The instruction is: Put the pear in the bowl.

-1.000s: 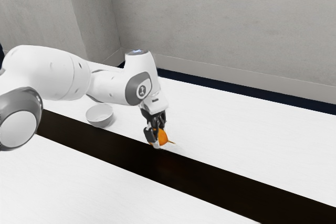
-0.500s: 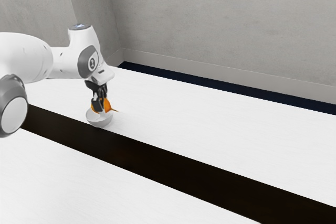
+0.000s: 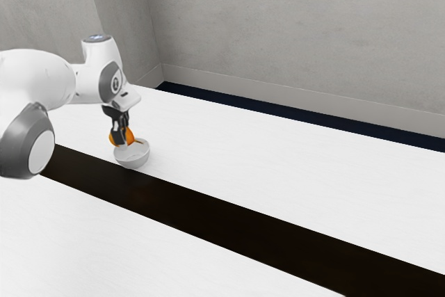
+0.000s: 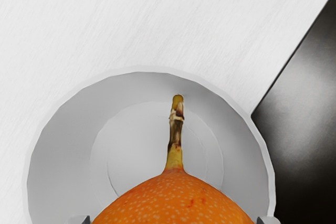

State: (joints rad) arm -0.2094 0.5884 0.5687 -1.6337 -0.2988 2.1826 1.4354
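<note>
Here I am, hand reaching down, my gripper point(image 3: 119, 142) clamped on one orange pear point(image 4: 173, 203), its single stem point(image 4: 176, 135) out over one pale bowl point(image 3: 132, 158) just below. Farther from the fingers, one dark strip point(image 3: 222, 213) crosses one white table point(image 3: 278, 165).

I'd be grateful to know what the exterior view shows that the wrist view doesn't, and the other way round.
Exterior view: the arm, the wall and the baseboard along its foot.

Wrist view: pale speckles across the pear and a faint ring inside the bowl.

Both: the pear with its stem, the bowl, the white table and the black strip.
</note>
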